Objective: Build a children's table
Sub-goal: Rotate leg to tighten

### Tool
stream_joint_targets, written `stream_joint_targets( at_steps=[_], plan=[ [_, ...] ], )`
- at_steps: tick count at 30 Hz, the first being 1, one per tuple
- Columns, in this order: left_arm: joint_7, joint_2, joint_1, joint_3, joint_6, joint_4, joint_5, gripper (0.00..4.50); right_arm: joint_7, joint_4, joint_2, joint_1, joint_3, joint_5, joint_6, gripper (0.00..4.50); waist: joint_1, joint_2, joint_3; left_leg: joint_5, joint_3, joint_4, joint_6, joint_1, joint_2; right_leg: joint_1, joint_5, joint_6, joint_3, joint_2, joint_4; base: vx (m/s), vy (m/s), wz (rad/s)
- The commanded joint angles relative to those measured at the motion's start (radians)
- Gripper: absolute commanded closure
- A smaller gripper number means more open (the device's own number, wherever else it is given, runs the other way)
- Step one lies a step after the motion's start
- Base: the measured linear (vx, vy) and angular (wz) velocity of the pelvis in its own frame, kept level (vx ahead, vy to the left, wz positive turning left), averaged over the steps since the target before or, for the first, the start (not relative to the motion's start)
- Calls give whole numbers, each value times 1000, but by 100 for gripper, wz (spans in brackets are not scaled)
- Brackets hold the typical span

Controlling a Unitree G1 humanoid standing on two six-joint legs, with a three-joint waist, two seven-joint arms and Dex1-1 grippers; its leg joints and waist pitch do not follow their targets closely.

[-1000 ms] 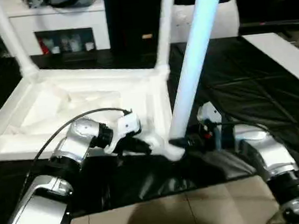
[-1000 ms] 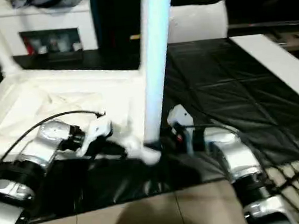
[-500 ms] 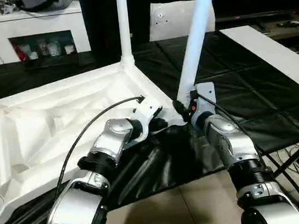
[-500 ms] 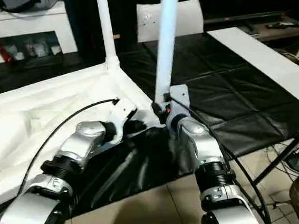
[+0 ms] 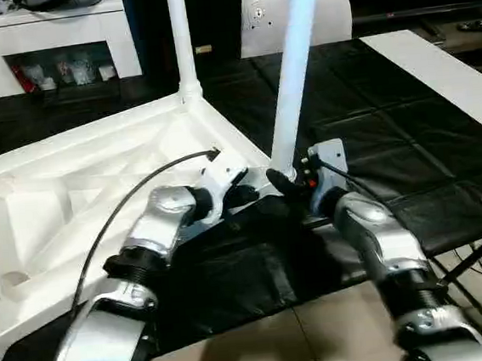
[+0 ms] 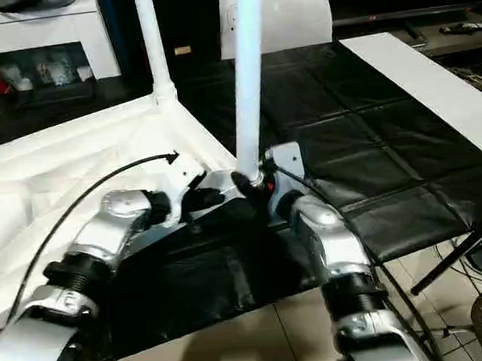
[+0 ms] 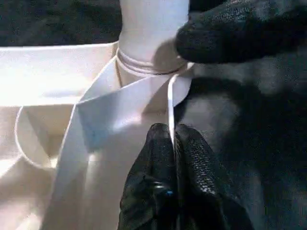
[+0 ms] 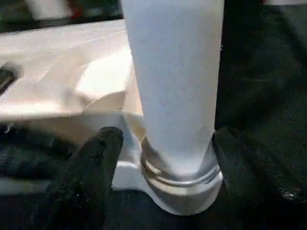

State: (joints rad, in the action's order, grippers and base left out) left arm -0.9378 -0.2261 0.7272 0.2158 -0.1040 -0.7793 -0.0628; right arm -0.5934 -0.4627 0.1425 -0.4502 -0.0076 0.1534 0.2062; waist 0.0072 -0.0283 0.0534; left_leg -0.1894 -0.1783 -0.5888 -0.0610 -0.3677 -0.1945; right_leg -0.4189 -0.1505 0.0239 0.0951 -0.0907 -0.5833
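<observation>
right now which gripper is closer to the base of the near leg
Right. The right gripper straddles the base of the near leg, one finger on each side. The left gripper sits just beside it, pinched shut on the tabletop rim at that corner socket.

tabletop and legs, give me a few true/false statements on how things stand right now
1. The tabletop lies upside down, ribbed underside up. True.
2. Two legs can be seen standing upright in its corner sockets. True: the near leg and the far leg.
3. The left gripper holds the near leg. False: its fingers are pinched shut on the thin tabletop rim beside the socket.
4. The right gripper has its fingers on either side of the near leg's base. True.
5. The near leg lies flat on the black mat. False: it stands upright in the near corner socket.
</observation>
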Motion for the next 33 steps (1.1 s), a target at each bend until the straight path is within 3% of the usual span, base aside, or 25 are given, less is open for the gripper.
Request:
stream_joint_targets(
  at_steps=[1, 3, 4, 7, 9, 13, 16, 20, 26, 33],
  plan=[
    [-93, -6, -15, 22, 58, 32, 28, 450, -86, 41, 29, 12, 13, 16, -16, 78, 11, -5, -70, -145, 4, 61, 103, 4, -34, 71, -209, 221, -51, -59, 59, 0, 0, 0],
    [-212, -44, -22, 52, 133, 10, 25, 450, -240, 62, 119, 35, 39, 18, -48, 78, 12, -7, -69, -171, 4, 62, 93, 7, -36, 68, -238, 216, -51, -58, 61, 0, 0, 0],
    [-212, -44, -22, 52, 133, 10, 25, 450, -240, 62, 119, 35, 39, 18, -48, 50, 13, -7, -67, -187, 5, 63, 90, 6, -35, 68, -259, 207, -51, -59, 64, 0, 0, 0],
    [-318, -75, -22, 77, 185, -11, 22, 450, -363, 73, 188, 43, 62, 30, -62, 42, 23, -5, -67, -199, 4, 63, 80, 12, -36, 65, -301, 196, -51, -60, 69, 0, 0, 0],
    [-385, -93, -18, 91, 191, -20, 27, 450, -442, 81, 229, 43, 82, 42, -65, 37, 33, -4, -65, -204, 2, 64, 78, 18, -39, 59, -299, 198, -54, -60, 69, 0, 0, 0],
    [-511, -121, -9, 124, 206, -34, 24, 450, -606, 77, 291, 31, 125, 57, -86, 37, 47, -7, -67, -204, 3, 65, 66, 15, -43, 65, -285, 208, -50, -61, 62, 0, 0, 0],
    [-552, -129, -4, 139, 222, -42, 19, 450, -668, 72, 302, 22, 140, 65, -88, 63, 56, -9, -68, -184, 2, 64, 71, 13, -46, 65, -255, 215, -52, -64, 56, 0, 0, 0],
    [-599, -137, 8, 158, 249, -53, 10, 450, -732, 61, 308, 4, 163, 80, -75, 98, 62, -13, -68, -185, 2, 63, 69, 12, -46, 65, -282, 209, -50, -66, 57, 0, 0, 0],
    [-632, -137, 23, 181, 281, -67, -12, 450, -808, 23, 297, -19, 225, 60, -98, 142, 75, -12, -71, -172, 1, 63, 61, 15, -47, 63, -256, 216, -50, -65, 54, 0, 0, 0],
    [-638, -133, 33, 180, 290, -79, -10, 450, -827, 8, 280, -37, 232, 67, -88, 206, 81, -10, -71, -175, 3, 65, 49, 16, -47, 64, -268, 210, -50, -66, 54, 0, 0, 0]
  ],
)
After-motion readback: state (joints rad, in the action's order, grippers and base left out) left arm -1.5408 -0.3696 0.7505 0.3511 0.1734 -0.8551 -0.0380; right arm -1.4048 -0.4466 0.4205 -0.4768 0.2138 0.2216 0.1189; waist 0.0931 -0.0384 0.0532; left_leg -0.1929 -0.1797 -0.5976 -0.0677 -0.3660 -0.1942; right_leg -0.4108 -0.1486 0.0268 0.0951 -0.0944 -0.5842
